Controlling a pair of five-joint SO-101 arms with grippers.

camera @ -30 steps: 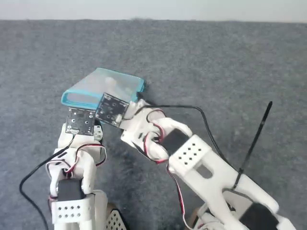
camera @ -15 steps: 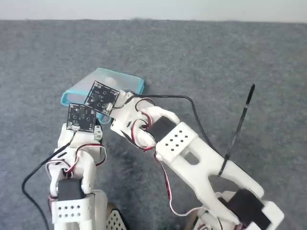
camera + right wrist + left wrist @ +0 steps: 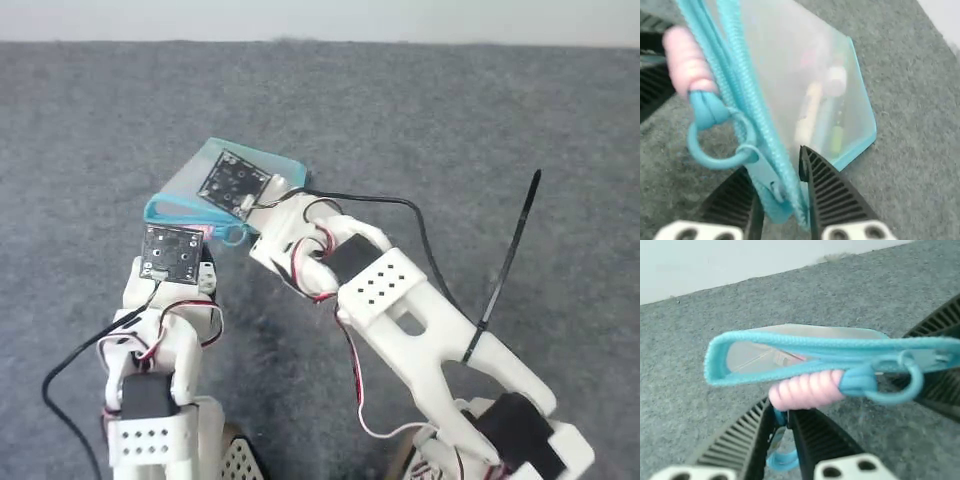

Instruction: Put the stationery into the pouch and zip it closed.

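Pouch (upper left, high view): stationery is stowed inside; zip open, still to be zipped. Edge is clamped by right gripper; left gripper holds the zip's pull cord.

Bright, even light falls over the grey surface in the high view, with no glare. The pale wall along the top of the frame is brightest. Shadows are faint and soft-edged, gathering between the arms low in the frame. In the wrist views the pouch and pink ribbed piece sit near the lens and look soft. The right end effector is blurred.
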